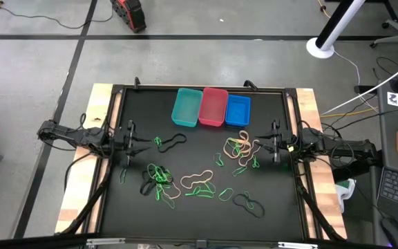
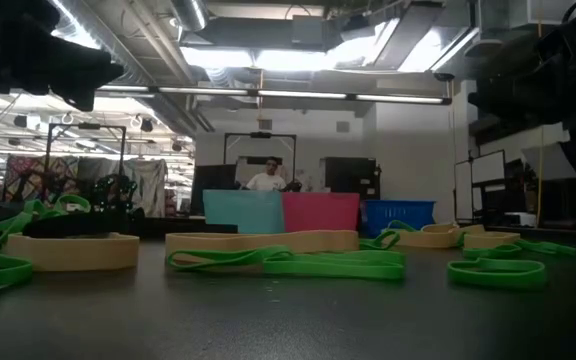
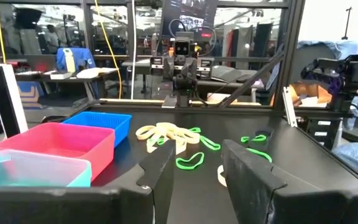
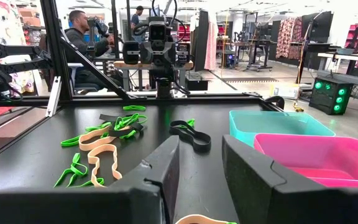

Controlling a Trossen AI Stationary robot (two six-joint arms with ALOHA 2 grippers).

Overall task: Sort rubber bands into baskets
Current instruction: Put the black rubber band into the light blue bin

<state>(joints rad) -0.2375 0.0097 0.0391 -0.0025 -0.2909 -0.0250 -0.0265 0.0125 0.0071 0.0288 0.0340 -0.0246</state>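
two robot arms wait at opposite desk edges, left pincer and right pincer both parted and empty, while green, tan and black rubber bands lie scattered just before the teal, pink and blue baskets, apparently unsorted.

Right gripper sits low over the black table, fingers apart w/ nothing between them. Teal basket and pink basket side by side. Green + tan rubber bands scattered, one black band nearer the middle. Left arm faces from the far edge, a person seated behind it.
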